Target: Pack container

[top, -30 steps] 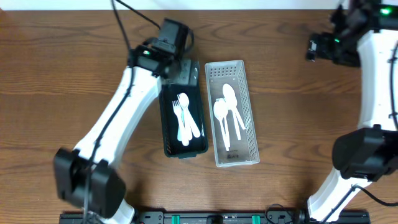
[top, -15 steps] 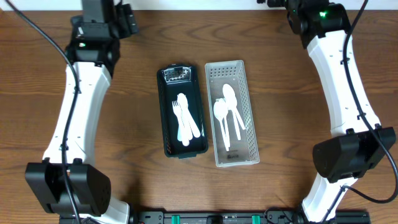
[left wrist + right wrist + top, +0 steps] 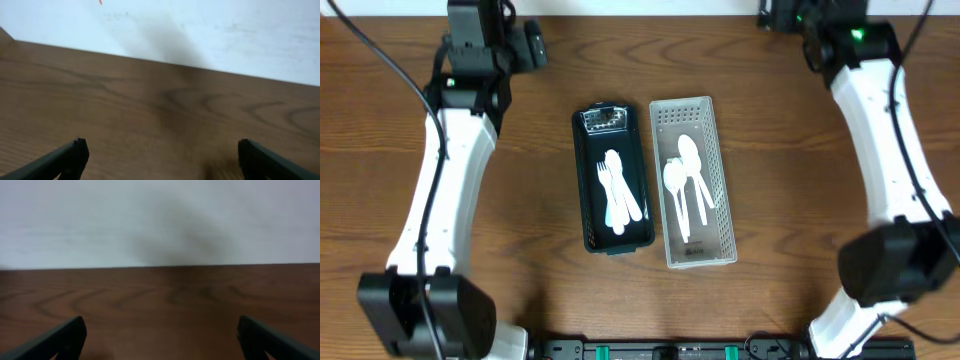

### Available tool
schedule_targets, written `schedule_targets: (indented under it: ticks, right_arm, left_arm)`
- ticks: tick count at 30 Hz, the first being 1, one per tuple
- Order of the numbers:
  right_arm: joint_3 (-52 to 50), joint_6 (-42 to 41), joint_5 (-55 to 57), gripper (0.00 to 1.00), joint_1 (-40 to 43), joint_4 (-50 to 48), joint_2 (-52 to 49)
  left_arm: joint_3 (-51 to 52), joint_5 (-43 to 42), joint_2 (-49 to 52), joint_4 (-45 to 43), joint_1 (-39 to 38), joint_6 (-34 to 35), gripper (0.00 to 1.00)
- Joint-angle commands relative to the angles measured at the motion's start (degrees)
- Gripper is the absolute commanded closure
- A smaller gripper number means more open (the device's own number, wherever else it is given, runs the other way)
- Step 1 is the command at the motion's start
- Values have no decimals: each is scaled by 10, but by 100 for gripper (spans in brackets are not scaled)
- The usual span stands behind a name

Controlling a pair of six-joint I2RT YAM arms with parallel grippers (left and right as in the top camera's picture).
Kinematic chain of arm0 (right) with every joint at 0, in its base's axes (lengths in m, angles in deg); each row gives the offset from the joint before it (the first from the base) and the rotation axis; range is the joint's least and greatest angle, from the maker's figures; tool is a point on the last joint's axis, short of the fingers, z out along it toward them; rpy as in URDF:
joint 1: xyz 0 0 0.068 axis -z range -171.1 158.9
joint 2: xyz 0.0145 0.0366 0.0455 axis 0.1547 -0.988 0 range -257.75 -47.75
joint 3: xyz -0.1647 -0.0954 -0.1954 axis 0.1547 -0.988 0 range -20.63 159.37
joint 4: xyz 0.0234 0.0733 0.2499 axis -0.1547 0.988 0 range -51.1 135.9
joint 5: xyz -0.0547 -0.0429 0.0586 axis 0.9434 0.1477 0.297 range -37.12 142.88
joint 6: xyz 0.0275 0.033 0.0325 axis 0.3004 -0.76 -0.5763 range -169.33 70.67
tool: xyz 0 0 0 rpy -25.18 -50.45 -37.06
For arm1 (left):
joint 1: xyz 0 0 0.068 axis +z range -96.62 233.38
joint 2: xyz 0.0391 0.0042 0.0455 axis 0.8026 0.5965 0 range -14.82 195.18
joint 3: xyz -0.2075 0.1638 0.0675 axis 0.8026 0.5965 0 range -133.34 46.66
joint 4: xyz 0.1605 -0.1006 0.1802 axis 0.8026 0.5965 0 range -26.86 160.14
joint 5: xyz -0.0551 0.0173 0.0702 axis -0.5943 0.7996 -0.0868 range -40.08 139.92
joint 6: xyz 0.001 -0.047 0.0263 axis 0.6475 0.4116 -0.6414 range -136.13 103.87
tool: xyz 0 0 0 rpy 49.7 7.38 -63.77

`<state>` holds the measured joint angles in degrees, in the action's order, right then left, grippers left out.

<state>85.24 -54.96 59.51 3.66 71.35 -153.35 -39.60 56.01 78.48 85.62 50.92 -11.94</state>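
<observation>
A dark green container (image 3: 588, 190) lies at the table's middle with a white fork and a white spoon in it. Beside it on the right lies a white perforated container (image 3: 719, 205) with white spoons (image 3: 685, 185) in it. My left gripper (image 3: 159, 152) is open and empty over bare wood at the far left back of the table. My right gripper (image 3: 159, 332) is open and empty over bare wood at the far right back. In the overhead view both grippers sit at the top edge, far from the containers.
The wooden table (image 3: 790, 150) ends at a white wall (image 3: 200, 25) just behind both grippers, also seen in the right wrist view (image 3: 150, 215). A black rail (image 3: 660, 350) runs along the front edge.
The left arm has swung from over the green container back to the far left corner. The right arm has moved to the far right corner. The containers have not moved.
</observation>
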Motion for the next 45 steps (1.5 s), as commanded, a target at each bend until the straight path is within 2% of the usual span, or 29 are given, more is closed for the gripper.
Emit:
schedule_targets:
  ticks: [1, 6, 13, 26, 30, 34, 38, 45]
  right_arm:
    - [-82, 5, 11, 1, 32, -35, 103]
    - [-243, 6, 11, 1, 57, -125, 216]
    - [-452, 5, 9, 1, 51, -255, 358]
    - [-767, 5, 23, 1, -24, -387, 581]
    - [-827, 6, 78, 1, -48, -449, 619]
    - [-853, 6, 97, 1, -50, -461, 639]
    - [-855, 6, 96, 1, -50, -430, 637]
    - [-855, 6, 96, 1, -50, -319, 636]
  left_arm:
    - [64, -10, -78, -32, -3, -7, 2]
    - [197, -10, -187, -99, -9, -7, 2]
    - [369, -10, -345, -157, -10, -8, 2]
    - [628, -9, -675, -153, -31, -8, 2]
    - [661, -9, -713, -153, -31, -8, 2]
    - [664, -9, -717, -153, -31, -8, 2]
    - [664, -10, -717, -153, -31, -7, 2]
    - [664, -10, -717, -153, -31, -7, 2]
